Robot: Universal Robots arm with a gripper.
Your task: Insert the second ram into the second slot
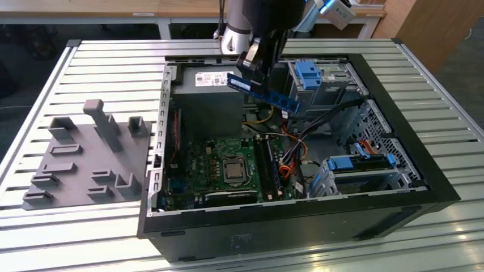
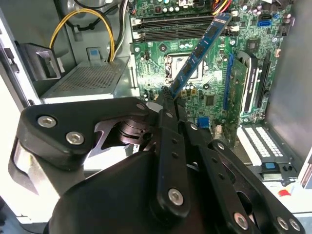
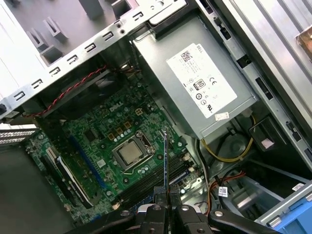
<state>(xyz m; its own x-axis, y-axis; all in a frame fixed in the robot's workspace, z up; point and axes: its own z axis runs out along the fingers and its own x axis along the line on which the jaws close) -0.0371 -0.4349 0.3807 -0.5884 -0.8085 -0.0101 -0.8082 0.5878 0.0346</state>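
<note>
Black linked jaws up close, clenched near the middle of thin blue circuit-board strip with dark chips (image 2: 200,51), likely to leave its long edge free for seating. Held tilted above open black computer case (image 1: 302,226), well apart from long dark memory slots (image 2: 165,33) on green motherboard (image 2: 148,63).

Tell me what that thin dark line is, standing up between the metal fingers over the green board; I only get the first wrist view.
Observer: The second wrist view shows its flat face. It is the second ram, a blue strip with dark chips, pinched near its middle by the gripper.
Operator: Is it plugged into the board?
Observer: No. In the exterior view it hangs tilted in the air over the open computer case, clear above the motherboard, with one end sloping down toward the exterior view's right.
</note>
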